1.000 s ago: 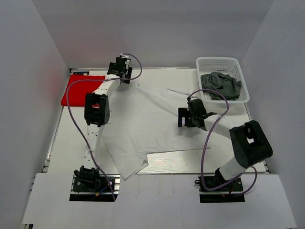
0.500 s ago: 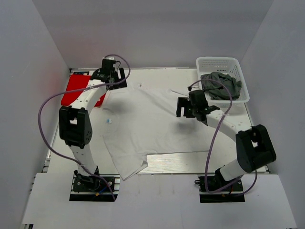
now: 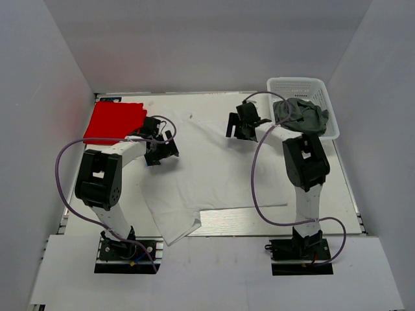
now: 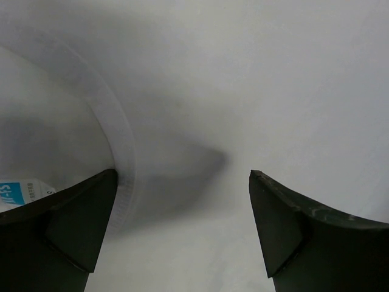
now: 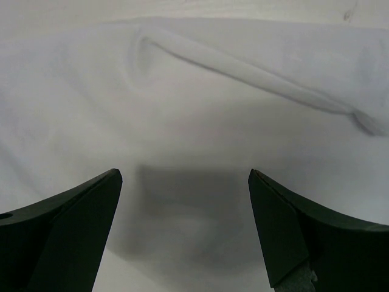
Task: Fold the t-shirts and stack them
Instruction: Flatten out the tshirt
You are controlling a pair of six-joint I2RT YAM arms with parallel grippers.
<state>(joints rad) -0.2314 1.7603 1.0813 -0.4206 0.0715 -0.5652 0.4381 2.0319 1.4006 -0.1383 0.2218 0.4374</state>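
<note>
Top external view: white shirt (image 3: 214, 172) spread across the middle of the tabletop (image 3: 340, 188), red shirt (image 3: 115, 122) folded at the far left corner, grey shirt (image 3: 301, 115) bunched in the basket (image 3: 295, 83) at far right. Left jaws wide apart and empty, over the white shirt's left edge, near the red one. Right jaws wide apart and empty, low over white cloth beside the basket.

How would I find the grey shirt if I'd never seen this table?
Look at the far right corner of the table, where a white plastic basket sits. The grey shirt is crumpled inside it; the red shirt and the white shirt lie on the table instead.
</note>
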